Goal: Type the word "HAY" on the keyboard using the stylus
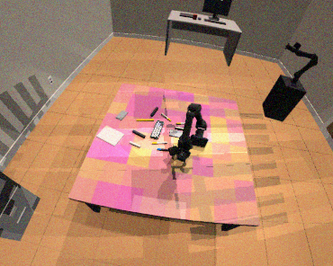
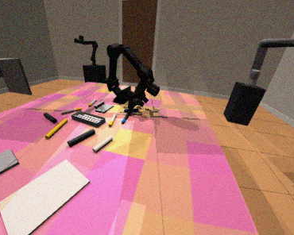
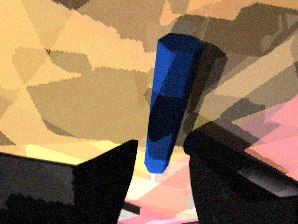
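Currently | hand spread, gripping nothing | blue stylus near its fingertips

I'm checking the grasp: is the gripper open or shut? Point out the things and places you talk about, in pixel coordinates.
Open: in the wrist view, the gripper's [image 1: 174, 154] [image 2: 130, 107] [image 3: 162, 150] fingertips stand apart, with gaps beside the blue stylus [image 2: 126, 110] [image 3: 175, 75].

No text, label, brand, number or sign can be read. The keyboard shows pale keys, but their legends are too small and grainy to make out — there may be letters on them, though I can't fairly tell from either the top or the exterior view. Nothing legible shows on the white pad either — nor on the monitor in the top view.
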`<state>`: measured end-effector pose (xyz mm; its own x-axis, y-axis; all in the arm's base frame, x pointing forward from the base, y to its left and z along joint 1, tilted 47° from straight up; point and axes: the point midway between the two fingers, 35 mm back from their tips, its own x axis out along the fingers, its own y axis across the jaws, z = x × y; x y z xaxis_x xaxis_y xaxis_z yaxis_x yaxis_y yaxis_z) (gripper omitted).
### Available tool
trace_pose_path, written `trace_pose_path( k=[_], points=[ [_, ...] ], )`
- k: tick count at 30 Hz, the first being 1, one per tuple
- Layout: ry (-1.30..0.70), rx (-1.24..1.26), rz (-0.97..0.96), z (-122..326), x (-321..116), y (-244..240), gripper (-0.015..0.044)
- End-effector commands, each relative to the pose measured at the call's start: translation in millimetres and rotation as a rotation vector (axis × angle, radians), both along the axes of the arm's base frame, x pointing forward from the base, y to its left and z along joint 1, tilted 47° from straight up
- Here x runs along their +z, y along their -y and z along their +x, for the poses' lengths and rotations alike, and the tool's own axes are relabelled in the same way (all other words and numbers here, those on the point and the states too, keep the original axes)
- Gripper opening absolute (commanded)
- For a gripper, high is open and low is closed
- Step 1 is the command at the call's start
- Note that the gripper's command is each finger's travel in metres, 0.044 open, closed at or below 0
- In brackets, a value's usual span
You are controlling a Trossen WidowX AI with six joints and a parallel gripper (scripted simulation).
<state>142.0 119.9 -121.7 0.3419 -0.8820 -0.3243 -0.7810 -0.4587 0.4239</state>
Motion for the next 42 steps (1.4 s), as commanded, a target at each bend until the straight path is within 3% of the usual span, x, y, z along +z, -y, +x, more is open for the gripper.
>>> trace_pose_path(
  k=[1, 20, 40, 42],
  points=[
    [-0.007, 0.006, -0.013, -0.3, -2.0, 5.2, 0.0150],
    [-0.006, 0.006, -0.013, -0.2, -4.2, 7.6, 0.0150],
    [0.004, 0.010, 0.005, 1.1, -3.0, 1.2, 0.0017],
    [0.021, 0.017, 0.014, 1.7, 3.2, -8.1, 0.0069]
  ],
)
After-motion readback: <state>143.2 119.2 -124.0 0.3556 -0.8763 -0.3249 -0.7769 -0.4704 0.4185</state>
